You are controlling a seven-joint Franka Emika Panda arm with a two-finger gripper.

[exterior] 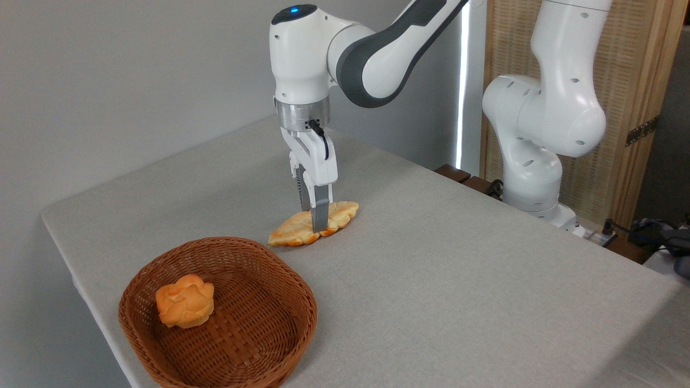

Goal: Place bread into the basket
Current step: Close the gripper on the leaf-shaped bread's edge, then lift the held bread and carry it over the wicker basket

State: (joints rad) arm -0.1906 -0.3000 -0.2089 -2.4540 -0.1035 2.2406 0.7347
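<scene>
— What do we see, biggest first?
— The table (431, 280), then the basket (302, 318) at its near left holding a small bun (185, 307).
— And our bread (294, 233)?
— Flat on the table just behind the basket, the gripper (318, 225) straddling its middle; we cannot tell whether it pinches.

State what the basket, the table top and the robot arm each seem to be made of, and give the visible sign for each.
Basket: brown woven wicker, judging by the interlaced strands and braided rim.
Table top: looks covered in matte grey cloth, with a fine weave texture and soft rounded edges.
Robot arm: probably smooth glossy white plastic, with dark grey sections.
</scene>
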